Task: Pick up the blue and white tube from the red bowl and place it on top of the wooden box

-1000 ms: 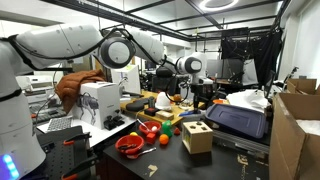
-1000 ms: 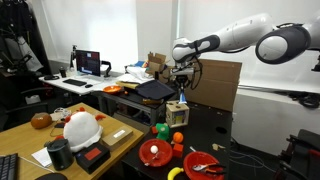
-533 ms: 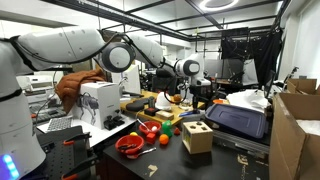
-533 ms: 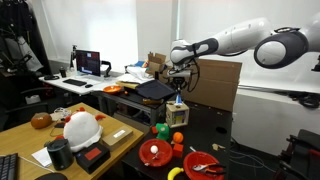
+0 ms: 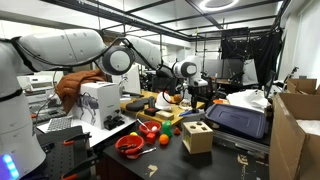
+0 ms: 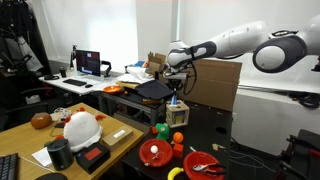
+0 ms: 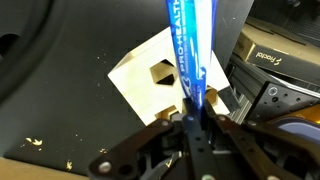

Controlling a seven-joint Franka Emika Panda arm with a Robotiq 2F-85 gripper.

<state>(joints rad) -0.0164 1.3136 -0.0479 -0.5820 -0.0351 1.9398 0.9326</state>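
Observation:
My gripper [image 7: 192, 112] is shut on the blue and white tube [image 7: 190, 45], which hangs down from the jaws in the wrist view. The pale wooden box [image 7: 148, 80], with dark cut-out holes, lies directly below the tube. In an exterior view the gripper [image 6: 176, 88] hovers just above the wooden box [image 6: 177, 113], with the tube [image 6: 177, 100] between them. The red bowl [image 6: 155, 152] stands nearer the camera, without the tube. In an exterior view the gripper [image 5: 183, 84] is high above the table, and the wooden box [image 5: 197, 136] and the red bowl [image 5: 130, 146] show.
Toy fruits [image 6: 161, 129] lie between the bowl and the box. A second red dish [image 6: 205, 165] holds items. A dark case [image 5: 238, 120] sits beside the box, and it also shows in the wrist view [image 7: 275, 65]. Cardboard boxes [image 5: 296, 128] stand at one side. A white plush toy [image 6: 80, 128] is on the desk.
The gripper has shifted a little sideways with the tube, to a spot over the wooden box. It keeps the tube shut in its jaws.

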